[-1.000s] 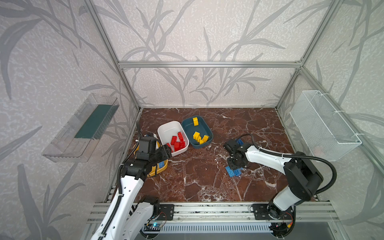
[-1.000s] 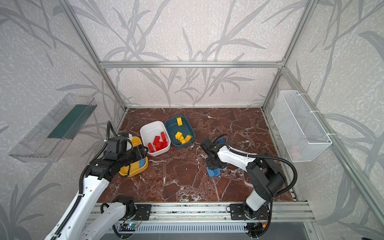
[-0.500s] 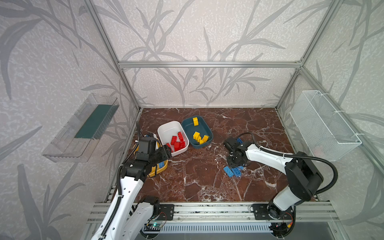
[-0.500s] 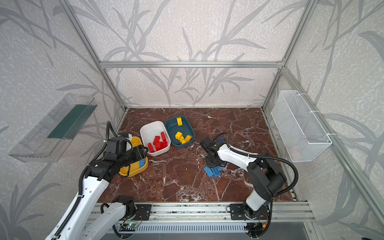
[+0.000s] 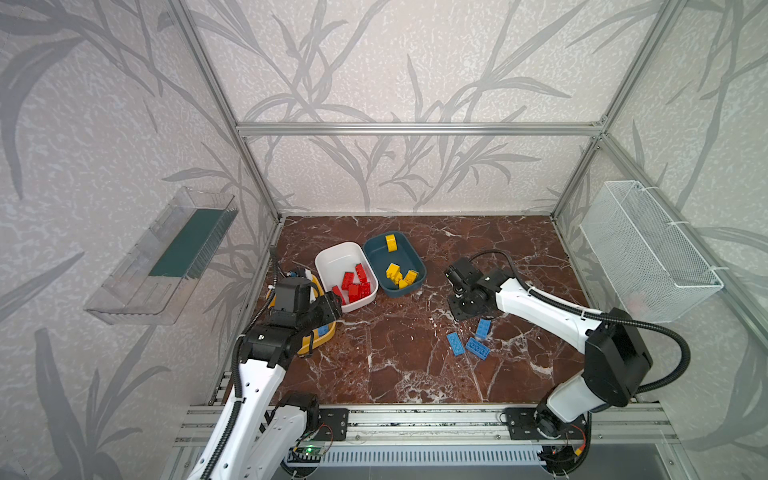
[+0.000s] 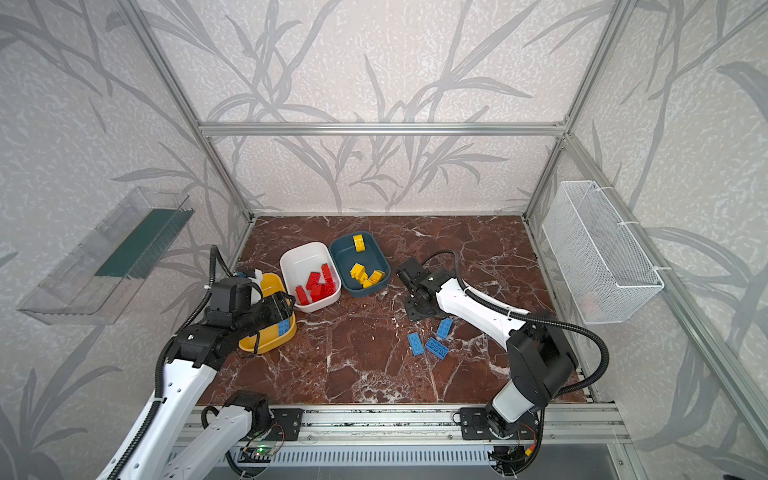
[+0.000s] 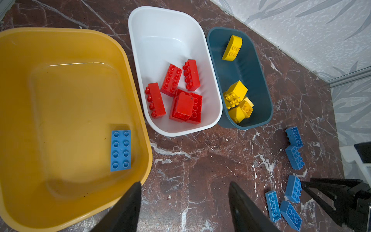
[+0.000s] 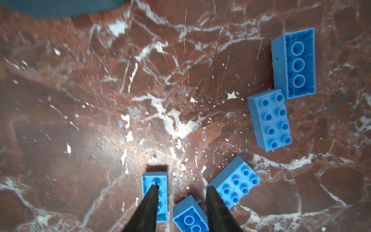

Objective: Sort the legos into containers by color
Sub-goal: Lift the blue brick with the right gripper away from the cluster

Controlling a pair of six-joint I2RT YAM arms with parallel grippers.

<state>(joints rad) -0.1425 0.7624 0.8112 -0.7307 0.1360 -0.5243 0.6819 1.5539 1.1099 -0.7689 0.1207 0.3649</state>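
Right wrist view: looking down past the right gripper (image 8: 182,187), parted and empty, onto the loose blue legos (image 8: 269,120) on the marble floor (image 8: 100,100). In both top views, scattered at four o'clock from the teal tub (image 5: 376,255). Red legos (image 7: 176,80) already in the white tub (image 5: 336,255), yellow legos (image 7: 234,94) in the teal, one blue brick (image 7: 120,150) in the yellow tub (image 7: 60,90) at eight o'clock from the white. Same at the left gripper (image 7: 184,182): spread, empty, poised over that tub's rim. Probably the blue stage in hand. Next: lower astride one brick, close squarely, carry towards nine o'clock.
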